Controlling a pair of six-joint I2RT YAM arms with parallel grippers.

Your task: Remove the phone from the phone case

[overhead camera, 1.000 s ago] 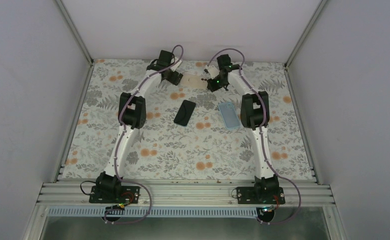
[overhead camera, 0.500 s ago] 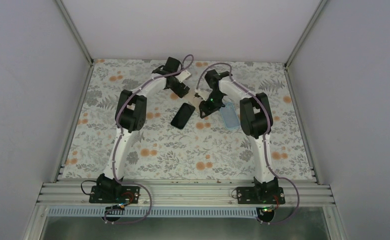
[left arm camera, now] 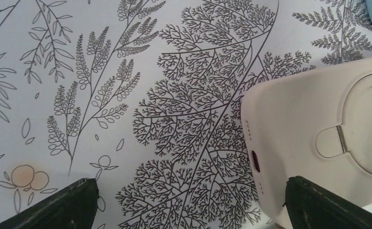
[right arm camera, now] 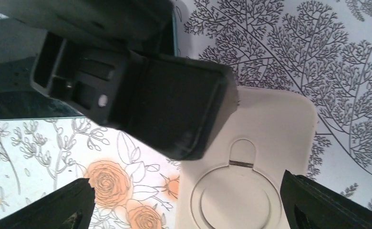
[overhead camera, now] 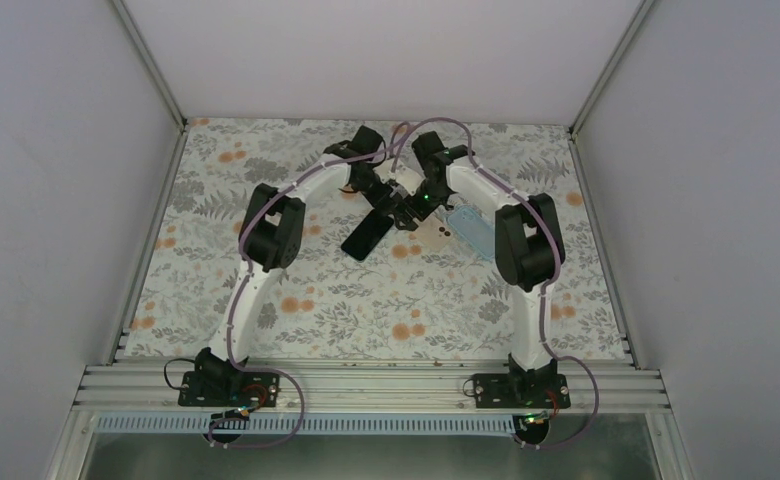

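The cream phone case lies back up on the flowered cloth, its round ring showing; its inside is hidden. My right gripper hangs over it, open, the case nearer its right finger. My left gripper is open too, with the case at its right finger and bare cloth between the fingers. A black phone lies bare on the cloth just left of the case, also in the right wrist view. In the top view both grippers meet mid-table, left gripper beside right gripper.
A pale blue case lies right of the grippers, under the right arm's forearm. The left gripper's black finger crosses above the cream case in the right wrist view. Grey walls and metal rails enclose the cloth.
Both arms came from the far edge toward the middle, bringing the cream case along. The right gripper opened and let go of it. The left gripper stayed open.
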